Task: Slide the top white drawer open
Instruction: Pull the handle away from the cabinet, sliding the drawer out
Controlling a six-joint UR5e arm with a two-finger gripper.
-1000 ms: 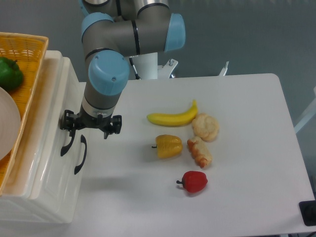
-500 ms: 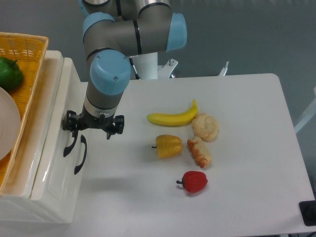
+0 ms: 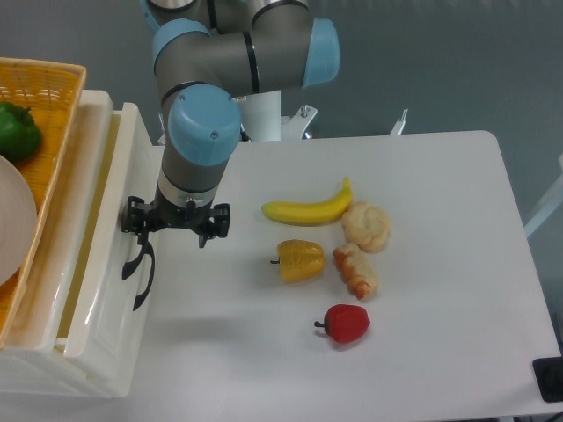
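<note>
**Cream drawer partly out**

Cream-white plastic, the top white drawer (image 3: 101, 264) juts right from the cabinet at the table's left. The gripper (image 3: 134, 239) sits at its black handle (image 3: 134, 262); its grip can't be made out. Banana (image 3: 308, 207) lies right.

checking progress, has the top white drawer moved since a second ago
Yes. The glossy cream-white top drawer has slid out to the right, toward the yellow banana, which has stayed put; a gap now shows behind its front panel.

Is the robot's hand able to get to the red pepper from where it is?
Probably yes. The red pepper lies alone on open table, nothing covering it, but the hand is busy at the top white drawer's handle.
</note>
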